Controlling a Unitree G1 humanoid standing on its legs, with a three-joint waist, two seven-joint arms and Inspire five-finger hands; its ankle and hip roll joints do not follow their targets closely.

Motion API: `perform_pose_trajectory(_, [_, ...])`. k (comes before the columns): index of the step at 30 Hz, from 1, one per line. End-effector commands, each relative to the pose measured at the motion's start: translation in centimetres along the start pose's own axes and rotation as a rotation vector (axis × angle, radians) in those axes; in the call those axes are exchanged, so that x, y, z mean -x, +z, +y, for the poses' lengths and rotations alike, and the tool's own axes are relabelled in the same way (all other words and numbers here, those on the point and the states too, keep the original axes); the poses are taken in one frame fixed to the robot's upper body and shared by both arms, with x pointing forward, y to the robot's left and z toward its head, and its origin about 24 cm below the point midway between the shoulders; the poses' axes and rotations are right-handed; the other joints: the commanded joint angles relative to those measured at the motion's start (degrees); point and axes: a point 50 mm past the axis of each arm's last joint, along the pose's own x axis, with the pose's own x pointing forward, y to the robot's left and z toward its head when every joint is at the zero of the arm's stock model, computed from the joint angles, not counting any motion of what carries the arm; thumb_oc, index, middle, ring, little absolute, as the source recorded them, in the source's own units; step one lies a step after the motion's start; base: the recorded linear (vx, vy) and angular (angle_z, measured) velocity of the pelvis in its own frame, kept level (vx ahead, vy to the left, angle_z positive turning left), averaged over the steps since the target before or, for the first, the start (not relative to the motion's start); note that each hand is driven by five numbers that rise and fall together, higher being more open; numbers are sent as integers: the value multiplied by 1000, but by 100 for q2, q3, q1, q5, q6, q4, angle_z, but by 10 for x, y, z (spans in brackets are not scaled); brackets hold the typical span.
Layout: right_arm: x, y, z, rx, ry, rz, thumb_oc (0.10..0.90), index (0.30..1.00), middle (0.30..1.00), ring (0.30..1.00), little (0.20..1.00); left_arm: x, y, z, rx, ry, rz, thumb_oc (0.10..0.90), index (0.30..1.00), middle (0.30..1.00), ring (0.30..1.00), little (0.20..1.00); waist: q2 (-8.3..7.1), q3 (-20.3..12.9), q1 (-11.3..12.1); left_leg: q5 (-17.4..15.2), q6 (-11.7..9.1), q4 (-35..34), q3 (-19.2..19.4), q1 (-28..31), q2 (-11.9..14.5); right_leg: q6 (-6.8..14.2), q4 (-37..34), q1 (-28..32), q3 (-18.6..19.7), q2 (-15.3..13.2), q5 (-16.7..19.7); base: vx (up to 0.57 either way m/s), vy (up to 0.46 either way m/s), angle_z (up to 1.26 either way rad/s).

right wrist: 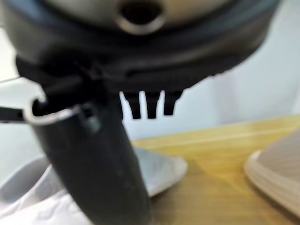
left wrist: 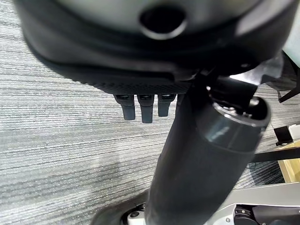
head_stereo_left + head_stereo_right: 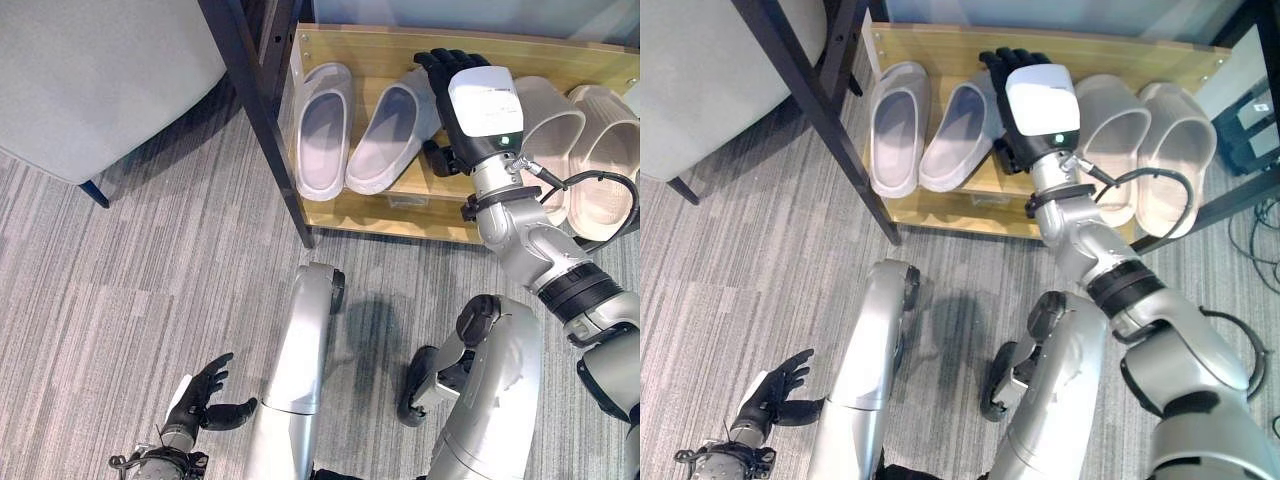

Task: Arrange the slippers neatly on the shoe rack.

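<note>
The right hand (image 3: 470,95) is reaching over the wooden shoe rack (image 3: 400,45), fingers extended and relaxed beside the pale lilac slippers (image 3: 355,130), likely nudging the skewed one straight. The 2 beige slippers (image 3: 575,150) are lying paired alongside. The left hand (image 3: 205,395) is hanging spread above the carpet.

No readable text

No letters, numbers or signs can be made out on the slippers, the wooden shelf or the carpet; a small pale label on the shelf's front edge (image 3: 403,201) is too small to read.
</note>
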Motion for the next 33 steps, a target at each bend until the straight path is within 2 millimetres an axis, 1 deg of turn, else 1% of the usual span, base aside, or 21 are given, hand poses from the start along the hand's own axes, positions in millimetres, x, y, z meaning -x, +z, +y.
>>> perform_pose_trajectory(1, [-18,20,-52,-20,-225,-145,800,900,900,900,900,16,8,-20,56,-75,-62,800,900,900,900,900,423,-187,443,145,218,-666,142,-492,-591,-328,-84,-82,431,-140,257,0,0,0])
perform_pose_trajectory(5, [-22,19,-49,85,-156,-180,800,900,900,900,900,16,9,-17,42,-75,-66,800,900,900,900,900,411,-187,485,161,187,-681,101,-492,-590,-340,-90,-82,405,-157,247,0,0,0])
perform_pose_trajectory(10, [-26,19,-49,193,-96,-222,800,900,900,900,900,18,8,-15,34,-76,-66,800,900,900,900,900,408,-187,484,185,164,-719,58,-492,-584,-326,-140,-82,373,-174,264,0,0,0])
perform_pose_trajectory(14, [-26,14,-50,226,-82,-220,800,900,900,900,900,20,8,-14,31,-74,-66,800,900,900,900,900,398,-187,470,190,159,-720,45,-492,-577,-320,-158,-82,368,-182,269,0,0,0])
perform_pose_trajectory(19, [-24,5,-59,265,-90,-213,800,900,900,900,900,20,9,-13,34,-70,-69,800,900,900,900,900,349,-187,434,193,166,-732,30,-492,-580,-311,-182,-82,364,-191,277,0,0,0])
perform_pose_trajectory(23, [-20,0,-64,252,-110,-199,800,900,900,900,900,21,9,-13,36,-65,-68,800,900,900,900,900,312,-187,389,192,166,-740,38,-492,-574,-307,-182,-82,387,-185,272,0,0,0])
perform_pose_trajectory(25, [-17,-6,-68,240,-131,-178,800,900,900,900,900,21,9,-13,41,-62,-67,800,900,900,900,900,281,-187,350,195,171,-742,48,-492,-569,-307,-193,-82,392,-178,265,0,0,0])
perform_pose_trajectory(33, [-13,-12,-76,295,-129,-185,800,900,900,900,900,22,9,-12,46,-53,-70,800,900,900,900,900,271,-187,345,209,167,-754,37,-492,-557,-307,-206,-82,383,-171,272,0,0,0])
